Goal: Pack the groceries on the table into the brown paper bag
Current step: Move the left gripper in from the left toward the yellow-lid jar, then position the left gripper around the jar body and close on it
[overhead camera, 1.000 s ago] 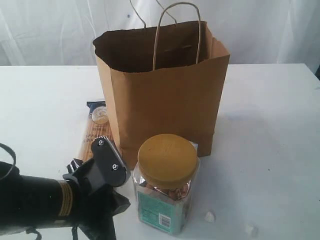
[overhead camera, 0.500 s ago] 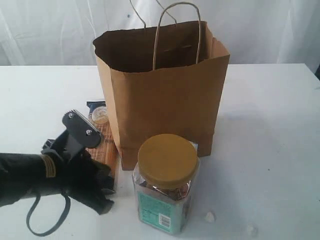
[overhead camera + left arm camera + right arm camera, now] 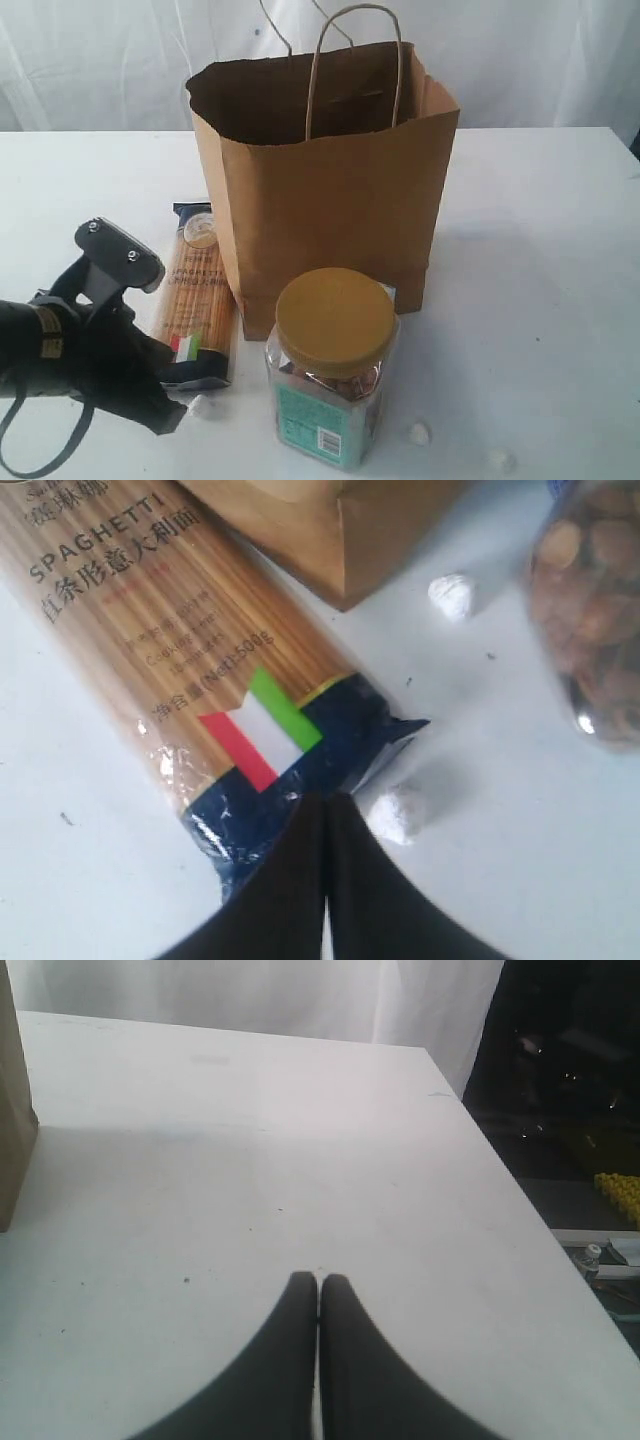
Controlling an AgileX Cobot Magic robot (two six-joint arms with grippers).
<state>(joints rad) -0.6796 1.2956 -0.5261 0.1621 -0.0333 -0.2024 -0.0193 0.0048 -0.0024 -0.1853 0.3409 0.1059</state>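
Scene: a tall brown kraft paper bag with loop handles [image 3: 330, 210] stands open and upright on the plain white tabletop [image 3: 540, 250]
Groceries: a long clear packet of spaghetti with an Italian flag [image 3: 195, 300] lies flat just beside the bag's left wall; a clear jar with a yellow lid [image 3: 333, 365] stands in front of the bag; neither is in the bag
Left jaws: pressed together and holding nothing; their tips sit at the packet's dark blue end; a small white lump [image 3: 397, 813] lies right beside them
Right jaws: pressed together and empty, over bare tabletop well apart from the groceries
Risk, pushing: shut jaws that descend would probably shove the slick packet along the tabletop instead of gripping it; they need to spread first
Risk, lifting: held by one end only, the long packet would likely droop and swing; it could knock the light bag over or catch on its rim
Change: the left arm has drawn back to the left in the exterior view; the whole packet and its flag now show; bag and jar have not moved
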